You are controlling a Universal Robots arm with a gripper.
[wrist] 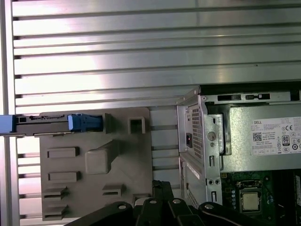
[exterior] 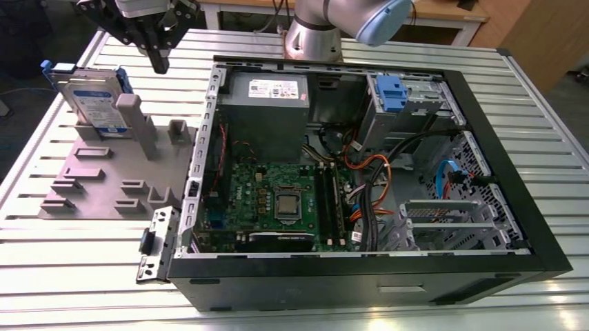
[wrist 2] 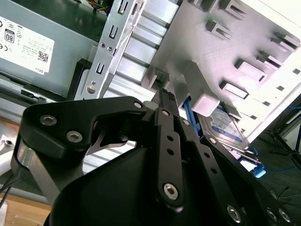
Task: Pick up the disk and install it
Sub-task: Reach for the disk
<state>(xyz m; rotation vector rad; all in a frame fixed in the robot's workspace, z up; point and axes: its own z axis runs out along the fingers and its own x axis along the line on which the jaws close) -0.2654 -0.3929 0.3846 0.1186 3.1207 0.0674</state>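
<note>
Silver-grey flat rectangular disk (exterior: 92,103) with white-and-blue label and blue plastic carrier frame sits in the upper left of the exterior view. It stands on edge in a slot at the far end of the grey plastic fixture plate (exterior: 101,179). The label face is turned toward the camera. It looks about as wide as tall.

The first wrist view looks down on the disk (wrist: 42,123) edge-on, as a thin strip. That strip runs at right angles to the case's side wall, and one end passes the fixture plate's (wrist: 127,160) edge. The second wrist view catches part of the label face (wrist 2: 225,125) behind a fixture post.

Near to far in the exterior view:
- Ribbed aluminium table (exterior: 74,262).
- Open black computer case (exterior: 368,283), lower centre, with green motherboard (exterior: 276,200).
- Grey power-supply box (exterior: 267,114) with white sticker at the case's far end. It also shows in both wrist views (wrist: 263,141) (wrist 2: 28,47).
- Black gripper (exterior: 160,65), upper left. It hangs above the fixture's far end, between disk and case, apart from the disk.
- Silver arm base (exterior: 313,34), top centre.

Both wrist views (wrist: 162,186) (wrist 2: 164,96) show the gripper's fingers drawn together with nothing between them.
</note>
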